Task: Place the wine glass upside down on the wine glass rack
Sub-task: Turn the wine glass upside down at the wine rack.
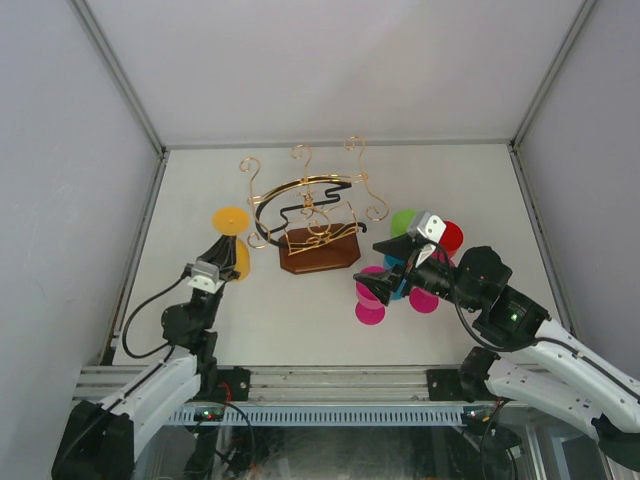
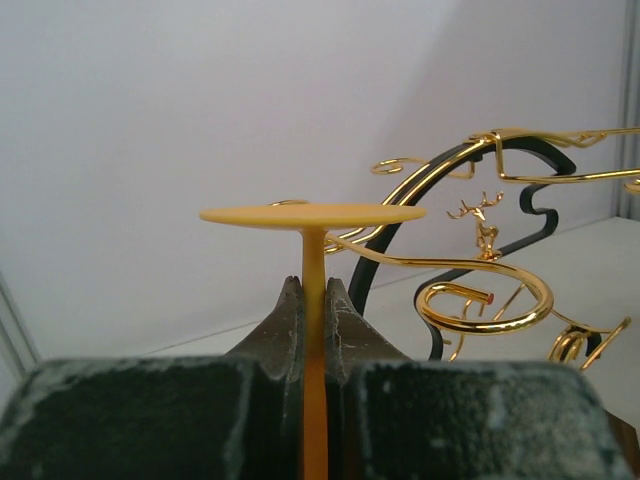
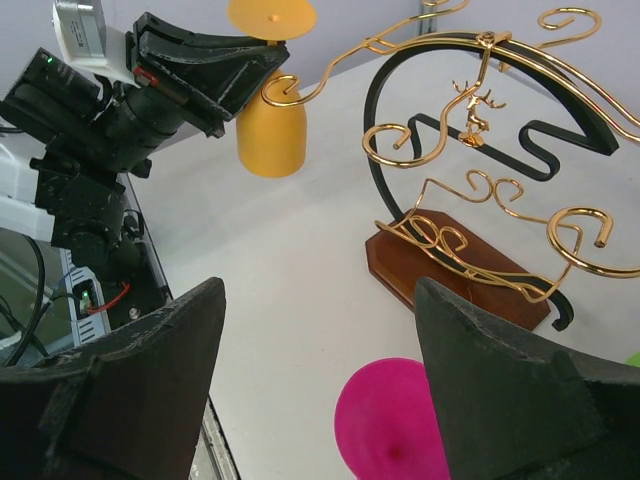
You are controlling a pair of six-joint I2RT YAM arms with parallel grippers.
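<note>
fig. — hanging step under way, not complete. the yellow wine glass (image 1: 231, 220) is already upside down, foot uppermost and bowl below. it is held off the tabletop (image 1: 300, 310) at the left of the wine glass rack (image 1: 315, 215), just beside the outermost scroll arm on that side.

the left gripper (image 2: 313, 290) is closed on the stem, directly under the flat foot. in the left wrist view a gold wire of the rack passes close by the stem just below the foot. whether the stem has entered the curl or only stands next to it cannot be told.

judged from this, pick-up and inversion are done. what is left is to seat the stem in the scroll so that the foot bears on the wire, then to release the glass and draw the arm clear.

pose: the left arm reaches from its near-left base up and towards the far side, gripper aimed at the rack's left flank, with the stem upright between the fingers.

the right arm is folded over the right part of the tabletop, wrist turned left towards the rack. the right gripper (image 3: 318, 300) has its jaws spread wide and holds nothing — it hangs above a pink glass (image 3: 390, 430), one of a cluster of other coloured glasses (image 1: 405, 222) to the right of the rack.
</note>
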